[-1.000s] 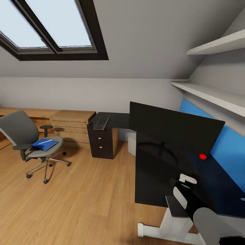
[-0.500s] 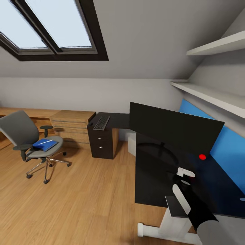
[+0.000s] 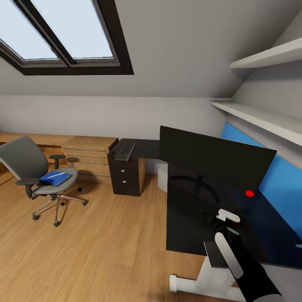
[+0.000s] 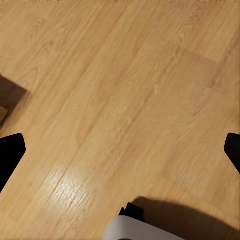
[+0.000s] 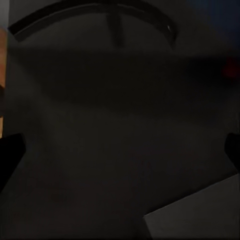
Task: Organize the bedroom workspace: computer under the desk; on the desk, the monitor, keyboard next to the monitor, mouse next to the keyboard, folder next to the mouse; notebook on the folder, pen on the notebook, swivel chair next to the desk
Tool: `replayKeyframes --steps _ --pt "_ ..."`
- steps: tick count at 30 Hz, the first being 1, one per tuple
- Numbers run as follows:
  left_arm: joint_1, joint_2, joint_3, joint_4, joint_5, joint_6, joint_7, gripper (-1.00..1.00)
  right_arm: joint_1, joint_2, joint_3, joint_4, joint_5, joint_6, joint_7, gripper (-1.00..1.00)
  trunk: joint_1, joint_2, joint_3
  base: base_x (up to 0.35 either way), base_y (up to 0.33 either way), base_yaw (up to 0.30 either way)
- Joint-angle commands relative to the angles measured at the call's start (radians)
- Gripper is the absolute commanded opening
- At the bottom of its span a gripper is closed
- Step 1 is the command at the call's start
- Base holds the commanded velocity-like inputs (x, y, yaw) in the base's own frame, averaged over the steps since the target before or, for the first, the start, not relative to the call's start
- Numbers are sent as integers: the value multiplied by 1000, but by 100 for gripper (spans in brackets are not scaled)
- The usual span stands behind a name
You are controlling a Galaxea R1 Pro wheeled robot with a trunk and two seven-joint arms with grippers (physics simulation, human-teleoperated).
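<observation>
At lower right, the right gripper [image 3: 227,222] hangs over the surface [image 3: 188,226] before the monitor [image 3: 214,157], jaws spread wide, empty; left gripper [image 4: 120,150] likewise over floor [image 4: 120,90].

Daylit via skylight [image 3: 63,29] — glossy desk [image 3: 197,218] mirrors; right wrist view murky.
</observation>
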Motion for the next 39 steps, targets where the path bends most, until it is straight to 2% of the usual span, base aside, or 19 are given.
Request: replayKeyframes --steps 1,3,7,18,27,29,30,31,33,34,35,36,37,39 --pt "-1 1 -8 -1 9 -5 7 100 -1 -1 3 -4 -16 3 -9 100 0 -1 -2 0 0 0" --pt "-1 0 -8 -1 9 -6 7 100 0 -2 3 -10 -30 2 -10 100 0 -1 -2 -125 0 0" --pt "-2 0 -9 -1 9 -6 7 100 0 -2 3 -9 -31 0 -10 100 0 -1 -2 -300 26 -58" --pt "-1 0 -9 -1 9 -6 7 100 0 -1 3 -9 -32 0 -9 100 0 -1 -2 -331 81 -250" --pt "-1 2 -7 -1 9 -6 8 100 0 -3 1 -4 -35 0 -5 100 0 -1 -2 -224 39 -28" --pt "-1 4 -7 -1 9 -6 9 100 0 -4 0 2 -49 0 0 100 0 -1 -2 -53 6 -4" --pt "-1 4 -6 -7 9 -7 12 100 0 -16 -18 21 -162 0 32 100 0 -1 -2 -9 1 -1" --pt "-1 3 -7 -9 9 -7 12 100 0 -24 -25 29 -201 0 45 100 0 -1 -2 -6 1 0" --pt "-1 2 -7 -11 9 -7 13 100 0 -33 -32 38 -241 1 57 100 0 -1 -2 -4 0 0" --pt "-1 1 -8 -12 9 -7 14 100 0 -43 -36 51 -283 2 69 100 0 -1 -2 -2 0 0" --pt "-1 1 -8 -12 9 -7 14 100 0 -47 -38 58 -306 2 76 100 0 -1 -2 -2 0 0" --pt "-1 1 -8 -12 9 -7 15 100 0 -57 -41 73 -354 2 90 100 0 -1 -2 -1 0 0" --pt "-1 0 -9 -13 10 -7 16 100 0 -73 -47 99 -429 3 116 100 4 -8 -5 0 0 0" --pt "-1 0 -9 -13 10 -7 17 100 0 -84 -53 118 -477 4 136 100 12 -22 -11 0 0 0"
